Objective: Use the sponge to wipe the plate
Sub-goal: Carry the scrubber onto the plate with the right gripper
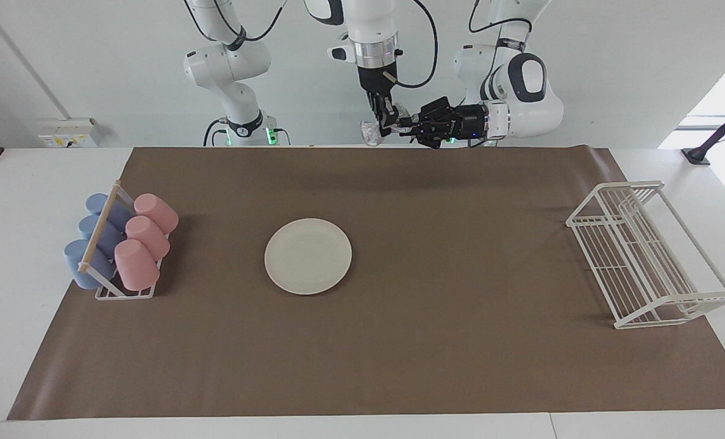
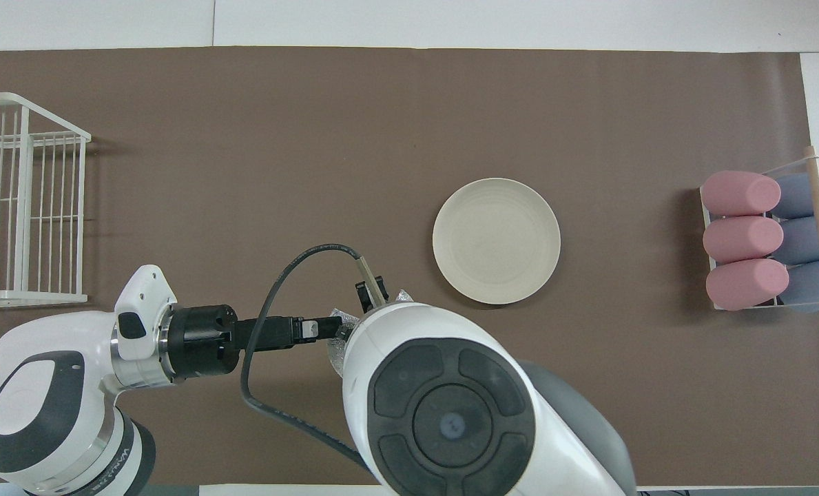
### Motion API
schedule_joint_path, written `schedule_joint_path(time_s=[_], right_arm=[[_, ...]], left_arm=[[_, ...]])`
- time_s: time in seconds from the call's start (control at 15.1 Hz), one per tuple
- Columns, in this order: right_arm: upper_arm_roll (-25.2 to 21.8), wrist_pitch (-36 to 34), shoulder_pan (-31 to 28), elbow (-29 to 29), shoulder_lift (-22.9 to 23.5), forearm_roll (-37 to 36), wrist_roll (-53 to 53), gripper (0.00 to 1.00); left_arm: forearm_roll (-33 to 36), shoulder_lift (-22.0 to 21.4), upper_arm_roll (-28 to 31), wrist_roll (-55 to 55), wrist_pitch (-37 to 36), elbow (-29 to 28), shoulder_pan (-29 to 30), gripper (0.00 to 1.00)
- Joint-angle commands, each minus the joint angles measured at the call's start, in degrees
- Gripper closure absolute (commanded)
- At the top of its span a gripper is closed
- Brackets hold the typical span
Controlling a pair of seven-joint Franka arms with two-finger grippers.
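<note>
Sponge (image 1: 371, 132) first: it is a crumpled, glittery mesh pad, and I judge it very light, soft and springy, so it will squash flat under pressure and cannot break. It hangs in the air at the top centre of the facing view, over the upper edge of the brown mat (image 1: 460, 366). My right hand (image 1: 388, 122) points straight down and is clamped tight on the pad's middle, with mesh bulging out on either side. That is a good hold, since a loose lobe below the fingertips can do the wiping. My left hand (image 1: 406, 125) lies level beside it, tip up against the same pad; whether it has any grip on the pad I cannot tell.

The plate (image 1: 308, 256) lies flat, alone and right way up at the centre of the facing view, lower in the frame than the sponge and untouched. It looks stiff, smooth and light, and I judge it may skate on the mat if I press sideways. I would push down on its middle and wipe in small circles inside the rim.

The mat looks matte and flat, covering most of the white bench (image 1: 8, 244). Room is generous: the cup rack (image 1: 124, 244) stands at the right arm's end and the wire rack (image 1: 642, 256) at the left arm's end, both well apart from the plate.
</note>
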Motion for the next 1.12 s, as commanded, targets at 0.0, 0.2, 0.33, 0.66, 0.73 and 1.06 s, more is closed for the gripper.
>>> schedule_joint_path(time_s=[0.0, 0.2, 0.33, 0.66, 0.73, 1.06], right_arm=[[0.3, 3.5, -3.9, -3.9, -1.5, 0.3, -5.3, 1.0], [0.3, 12.4, -7.9, -10.5, -0.5, 0.3, -12.6, 1.0], [0.3, 22.3, -9.4, -17.0, 1.0, 0.3, -16.3, 1.0], [0.2, 41.5, -15.5, -29.5, 6.0, 0.3, -28.9, 1.0], [0.2, 43.1, -17.2, -30.8, 6.8, 0.3, -32.5, 1.0], [0.2, 48.0, -19.0, -32.4, 13.7, 0.3, -35.9, 1.0]], left_arm=[[-0.3, -1.3, 0.5, -1.4, 0.9, -0.5, -0.6, 0.0], [-0.3, -1.3, 0.1, -1.4, 1.0, -0.5, -0.6, 0.0], [-0.2, -1.3, 0.1, -1.4, 1.1, -0.5, -0.6, 0.0], [5.1, -1.1, -2.3, -2.8, 6.0, -0.2, -0.5, 0.0], [7.0, -1.0, -2.3, -3.3, 6.2, -0.2, -0.5, 0.0], [16.7, -1.0, -2.2, -8.2, 6.5, 0.5, 1.6, 0.0]])
